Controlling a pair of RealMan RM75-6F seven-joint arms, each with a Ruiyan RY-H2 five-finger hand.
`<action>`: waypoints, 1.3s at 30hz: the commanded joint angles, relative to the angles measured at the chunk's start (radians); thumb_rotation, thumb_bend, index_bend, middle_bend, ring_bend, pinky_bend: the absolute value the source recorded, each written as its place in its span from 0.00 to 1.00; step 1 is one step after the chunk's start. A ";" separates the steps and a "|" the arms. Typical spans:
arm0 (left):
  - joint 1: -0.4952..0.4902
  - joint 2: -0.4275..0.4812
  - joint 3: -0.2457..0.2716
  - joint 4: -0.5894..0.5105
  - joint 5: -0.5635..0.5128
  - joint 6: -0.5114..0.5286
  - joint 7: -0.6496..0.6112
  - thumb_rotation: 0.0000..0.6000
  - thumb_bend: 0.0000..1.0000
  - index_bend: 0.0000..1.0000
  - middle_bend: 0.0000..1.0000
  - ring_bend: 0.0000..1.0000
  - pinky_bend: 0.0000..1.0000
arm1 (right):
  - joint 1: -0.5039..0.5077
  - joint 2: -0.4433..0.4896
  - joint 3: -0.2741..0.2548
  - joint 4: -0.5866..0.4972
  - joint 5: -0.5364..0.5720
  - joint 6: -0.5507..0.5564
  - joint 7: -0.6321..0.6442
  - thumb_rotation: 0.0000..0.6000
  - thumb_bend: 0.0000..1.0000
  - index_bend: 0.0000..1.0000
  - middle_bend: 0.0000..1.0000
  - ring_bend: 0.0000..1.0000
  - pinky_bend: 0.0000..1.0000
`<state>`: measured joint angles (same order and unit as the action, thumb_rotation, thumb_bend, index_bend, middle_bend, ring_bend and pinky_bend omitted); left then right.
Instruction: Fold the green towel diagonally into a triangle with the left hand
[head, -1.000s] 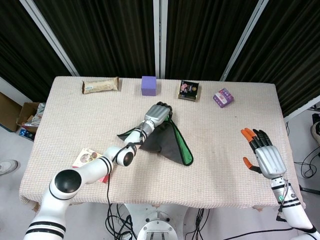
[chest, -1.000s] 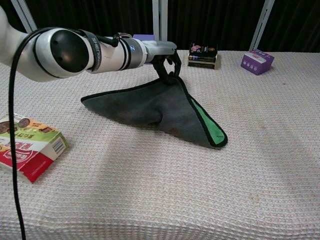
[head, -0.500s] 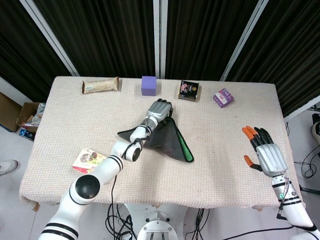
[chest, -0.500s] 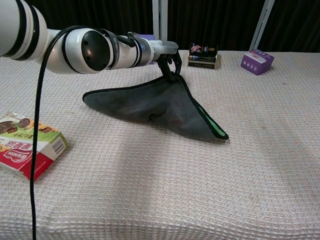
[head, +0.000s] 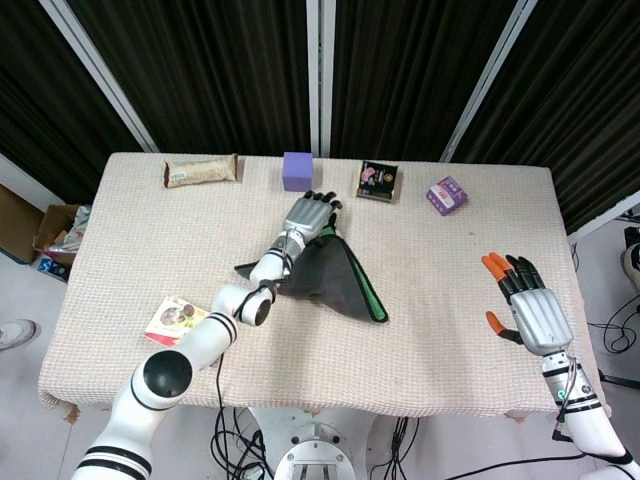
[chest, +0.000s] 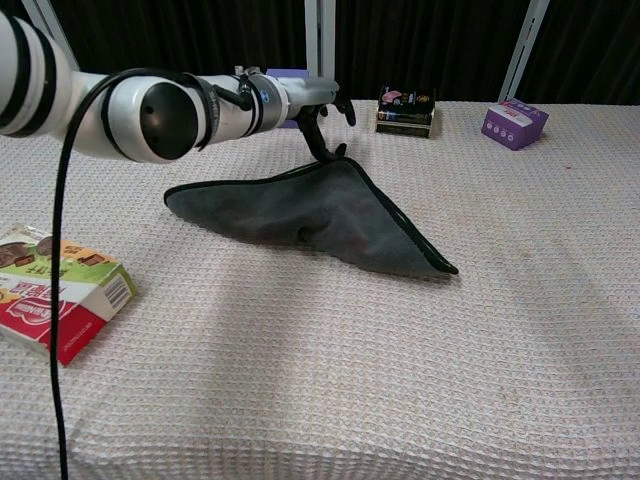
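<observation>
One broad table (head: 130, 300), covered in a cream waffle-weave cloth, carries the green towel (head: 325, 280) near its middle, a soft dark fabric lying in a flat triangle with its green face showing only as a thin strip along the right edge in the head view. The left hand (head: 308, 215) is just above the towel's far corner, fingers spread and holding nothing. Only the head view shows the right hand (head: 528, 305), well apart with orange-tipped fingers splayed and empty, while the chest view shows a glossy snack box (chest: 50, 300) close up.
</observation>
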<state>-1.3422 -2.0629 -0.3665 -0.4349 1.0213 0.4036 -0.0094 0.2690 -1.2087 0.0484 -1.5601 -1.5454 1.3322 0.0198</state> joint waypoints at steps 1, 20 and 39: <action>0.158 0.184 0.062 -0.371 0.121 0.236 -0.020 1.00 0.31 0.21 0.06 0.11 0.10 | 0.000 -0.002 -0.004 -0.002 -0.013 0.008 -0.001 1.00 0.27 0.08 0.07 0.00 0.00; 0.278 0.330 0.240 -1.076 0.281 0.422 0.429 1.00 0.33 0.37 0.07 0.10 0.10 | -0.030 0.010 -0.024 -0.024 -0.061 0.069 -0.005 1.00 0.27 0.08 0.06 0.00 0.00; 0.214 -0.020 0.160 -0.700 0.114 0.434 0.647 1.00 0.33 0.34 0.05 0.09 0.10 | -0.037 0.008 -0.027 -0.012 -0.063 0.067 0.013 1.00 0.27 0.08 0.06 0.00 0.00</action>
<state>-1.1191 -2.0635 -0.1950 -1.1558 1.1507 0.8474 0.6279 0.2322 -1.2004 0.0211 -1.5718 -1.6082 1.3991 0.0324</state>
